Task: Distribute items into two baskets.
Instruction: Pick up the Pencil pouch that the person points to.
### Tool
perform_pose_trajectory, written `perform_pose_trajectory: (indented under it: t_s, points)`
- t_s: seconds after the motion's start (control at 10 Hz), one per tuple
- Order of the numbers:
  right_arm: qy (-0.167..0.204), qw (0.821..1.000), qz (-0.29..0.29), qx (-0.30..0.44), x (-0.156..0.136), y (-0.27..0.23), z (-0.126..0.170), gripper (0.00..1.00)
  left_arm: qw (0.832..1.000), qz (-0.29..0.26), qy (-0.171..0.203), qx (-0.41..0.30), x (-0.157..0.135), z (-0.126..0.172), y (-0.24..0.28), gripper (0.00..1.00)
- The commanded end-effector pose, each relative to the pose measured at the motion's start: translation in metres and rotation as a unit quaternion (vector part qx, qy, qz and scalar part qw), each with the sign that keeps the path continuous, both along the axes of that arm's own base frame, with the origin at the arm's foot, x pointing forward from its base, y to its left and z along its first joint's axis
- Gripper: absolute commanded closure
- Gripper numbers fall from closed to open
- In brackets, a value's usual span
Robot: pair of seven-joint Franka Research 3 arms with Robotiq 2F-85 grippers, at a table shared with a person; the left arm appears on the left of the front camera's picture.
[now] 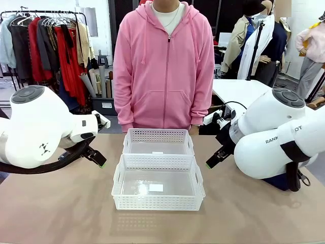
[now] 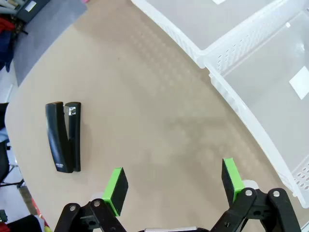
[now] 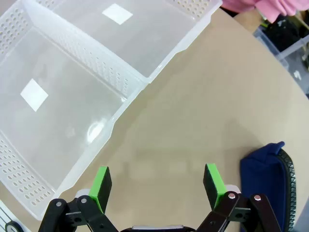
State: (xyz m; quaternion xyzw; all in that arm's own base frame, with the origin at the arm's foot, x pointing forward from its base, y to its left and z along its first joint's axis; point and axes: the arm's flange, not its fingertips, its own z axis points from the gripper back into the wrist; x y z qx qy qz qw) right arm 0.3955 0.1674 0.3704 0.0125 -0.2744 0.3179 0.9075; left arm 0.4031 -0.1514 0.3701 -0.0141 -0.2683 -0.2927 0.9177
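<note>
Nearest the camera sat the larger basket [image 1: 158, 202], its far rim against the smaller basket [image 1: 158, 135] behind it, each with a white label on its floor. On the robot's left the black stapler [image 2: 63, 137] lay flat on the tan table [image 1: 61, 213], well apart from both baskets. On the robot's right the navy pouch [image 3: 270, 188] lay on the table near the edge of the right wrist view, partly cut off, with what looked like a zipper along one side. Above the table near the stapler hung the left gripper [image 2: 174, 183], jaws spread wide and holding nothing. Beside the pouch hung the right gripper [image 3: 157, 183], likewise released. A person in a pink hoodie [image 1: 163, 66] stood at the far side.
</note>
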Motion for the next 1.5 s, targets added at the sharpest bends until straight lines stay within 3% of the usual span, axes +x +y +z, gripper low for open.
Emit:
perform_pose_trajectory:
  t_s: [0.0, 0.7, 1.4]
  points:
    - [0.000, 1.000, 0.000, 0.000, 0.000, 0.000, 0.000, 0.00, 1.000, 0.000, 0.000, 0.000, 0.000, 0.000, 0.000, 0.00]
    - [0.000, 1.000, 0.000, 0.000, 0.000, 0.000, 0.000, 0.00, 1.000, 0.000, 0.000, 0.000, 0.000, 0.000, 0.000, 0.00]
    - [0.062, 0.993, 0.046, 0.090, 0.010, -0.093, 0.081, 0.00, 0.993, -0.057, 0.075, -0.073, 0.007, 0.097, 0.094, 0.00]
